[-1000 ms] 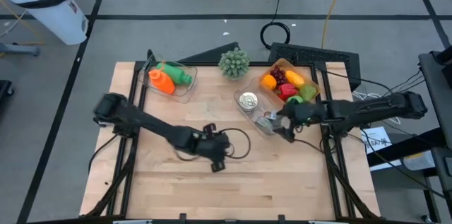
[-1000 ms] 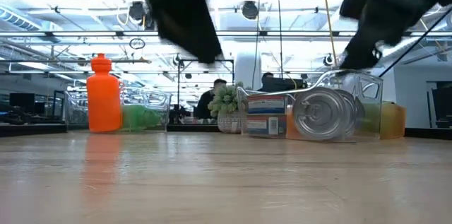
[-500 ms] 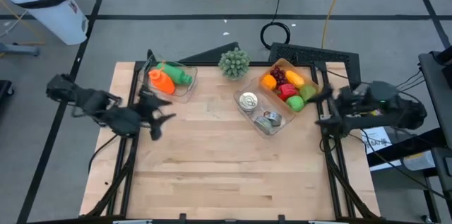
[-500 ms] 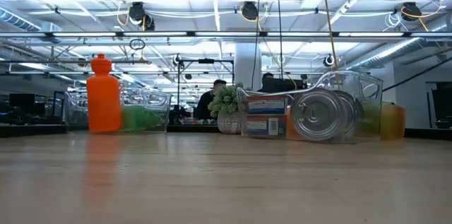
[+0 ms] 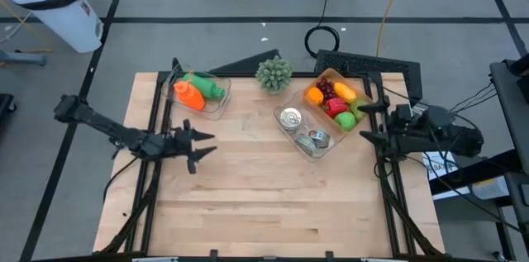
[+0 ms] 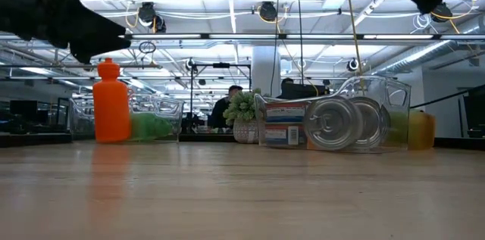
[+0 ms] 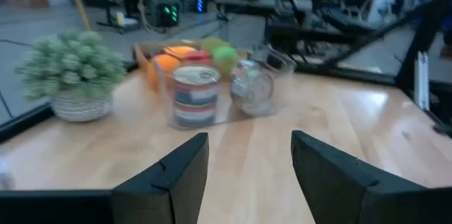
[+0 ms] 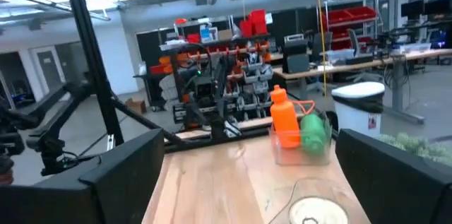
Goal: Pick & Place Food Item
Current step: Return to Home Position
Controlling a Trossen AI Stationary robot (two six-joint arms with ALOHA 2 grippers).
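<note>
The counter (image 5: 264, 196) carries the transparent bin (image 5: 294, 136) with the tuna cans (image 5: 290, 118) kept inside its walls, so the left hand (image 5: 207, 145), well apart from the bin, and the right hand (image 5: 365, 121), near it, hang empty with fingers spread, probably having nothing more to carry.

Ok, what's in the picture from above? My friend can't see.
Two robot arms wait at the wooden table's sides, left gripper and right gripper open and empty. Several cans sit in a clear bin beside a fruit tray.
</note>
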